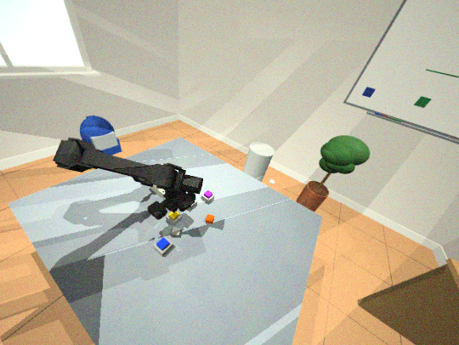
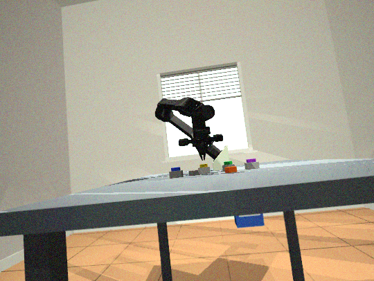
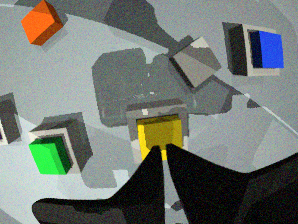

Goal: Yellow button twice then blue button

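The yellow button [image 1: 173, 215] [image 2: 203, 166] [image 3: 160, 132] sits on its grey base near the middle of the table [image 1: 212, 289]. My gripper [image 2: 202, 158] [image 3: 162, 151] is shut on nothing. Its joined fingertips point straight down at the yellow button and hang just above its top, with a small gap showing in the exterior view. The blue button [image 1: 163, 244] [image 2: 175, 169] [image 3: 269, 50] stands on a white base a short way off, nearer the table's front, with nothing over it.
A white block [image 1: 176, 231] [image 3: 196, 63] lies between the yellow and blue buttons. An orange block [image 1: 209, 218] [image 2: 230, 169] [image 3: 41, 22], a green button [image 2: 227, 162] [image 3: 49, 156] and a purple button [image 1: 207, 195] [image 2: 251, 160] stand close around.
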Available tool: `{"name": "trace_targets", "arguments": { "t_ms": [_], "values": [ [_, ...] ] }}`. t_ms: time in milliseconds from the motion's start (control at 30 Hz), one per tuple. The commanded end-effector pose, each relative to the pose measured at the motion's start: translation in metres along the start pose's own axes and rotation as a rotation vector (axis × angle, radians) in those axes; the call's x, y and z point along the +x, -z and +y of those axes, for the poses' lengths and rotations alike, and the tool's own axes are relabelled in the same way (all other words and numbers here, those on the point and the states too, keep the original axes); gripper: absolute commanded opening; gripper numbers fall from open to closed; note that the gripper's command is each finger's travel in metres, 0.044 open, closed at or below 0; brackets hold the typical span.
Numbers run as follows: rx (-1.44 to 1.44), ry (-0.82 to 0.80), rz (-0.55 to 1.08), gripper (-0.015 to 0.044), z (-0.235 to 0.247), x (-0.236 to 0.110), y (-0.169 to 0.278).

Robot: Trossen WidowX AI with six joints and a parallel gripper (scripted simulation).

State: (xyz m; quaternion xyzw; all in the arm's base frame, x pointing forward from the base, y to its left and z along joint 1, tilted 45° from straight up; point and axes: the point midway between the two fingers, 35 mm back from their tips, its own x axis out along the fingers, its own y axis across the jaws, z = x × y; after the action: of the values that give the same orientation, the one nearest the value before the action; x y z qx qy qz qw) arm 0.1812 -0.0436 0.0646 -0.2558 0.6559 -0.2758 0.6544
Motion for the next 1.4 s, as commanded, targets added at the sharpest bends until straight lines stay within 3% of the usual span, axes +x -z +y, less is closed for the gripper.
{"name": "trace_targets", "arguments": {
  "t_ms": [0, 967, 1133, 1267, 1367],
  "values": [
    [-0.006, 0.005, 0.001, 0.0020, 0.000, 0.007, 0.001],
    [-0.005, 0.007, 0.001, 0.0020, -0.001, 0.025, 0.002],
    [-0.006, 0.006, 0.002, 0.0020, 0.000, -0.008, 0.002],
    [-0.006, 0.006, 0.002, 0.0020, 0.000, -0.012, 0.001],
    [-0.007, 0.001, 0.002, 0.0020, 0.001, -0.040, 0.000]
  ]
}}
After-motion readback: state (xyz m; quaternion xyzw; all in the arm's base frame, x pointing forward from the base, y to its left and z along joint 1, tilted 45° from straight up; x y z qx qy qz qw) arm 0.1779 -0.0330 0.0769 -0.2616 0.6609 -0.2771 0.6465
